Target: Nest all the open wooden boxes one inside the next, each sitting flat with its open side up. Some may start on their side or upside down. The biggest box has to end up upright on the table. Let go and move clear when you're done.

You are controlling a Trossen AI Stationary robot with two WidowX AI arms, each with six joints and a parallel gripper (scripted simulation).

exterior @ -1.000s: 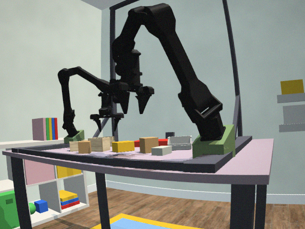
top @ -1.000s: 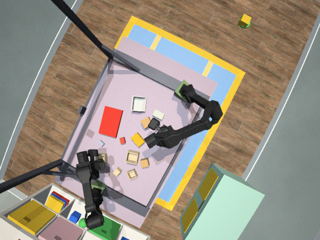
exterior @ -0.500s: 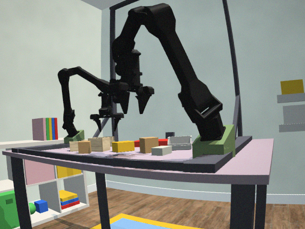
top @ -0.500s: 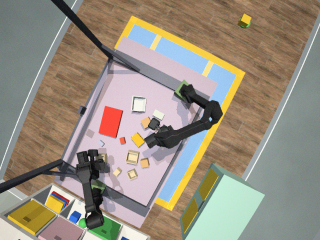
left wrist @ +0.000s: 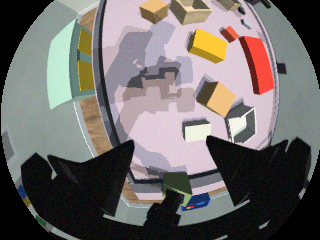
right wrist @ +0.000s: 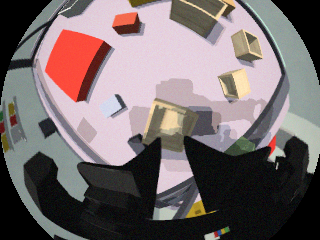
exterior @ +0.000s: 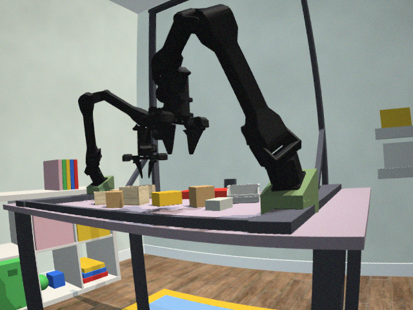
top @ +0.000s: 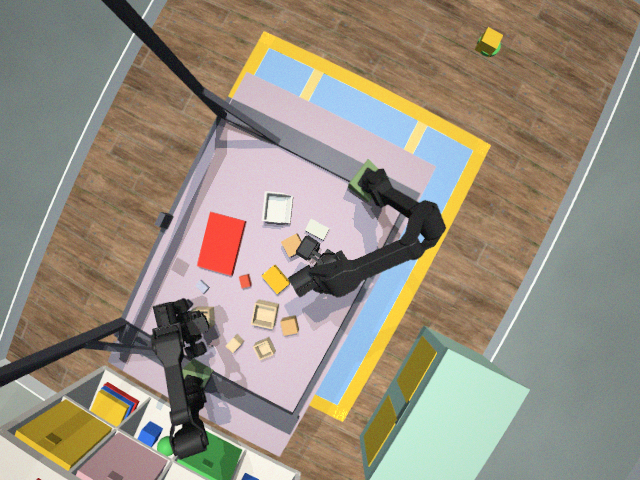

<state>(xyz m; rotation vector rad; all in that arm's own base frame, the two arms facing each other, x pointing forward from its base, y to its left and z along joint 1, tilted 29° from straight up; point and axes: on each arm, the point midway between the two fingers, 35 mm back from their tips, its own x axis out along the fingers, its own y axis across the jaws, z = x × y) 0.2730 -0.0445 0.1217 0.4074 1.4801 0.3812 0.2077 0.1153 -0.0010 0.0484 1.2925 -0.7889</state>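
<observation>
Claws both hang above the table: my left one [top: 305,266] [exterior: 180,153] [left wrist: 171,140] spread wide, my right one [top: 199,338] [exterior: 145,177] [right wrist: 173,141] narrow with nothing gripped. Wooden boxes sit apart, the biggest [top: 265,314] [exterior: 133,195] [left wrist: 191,11] [right wrist: 196,17] open side up near an orange block [top: 289,326] [exterior: 114,199] [left wrist: 154,11].
</observation>
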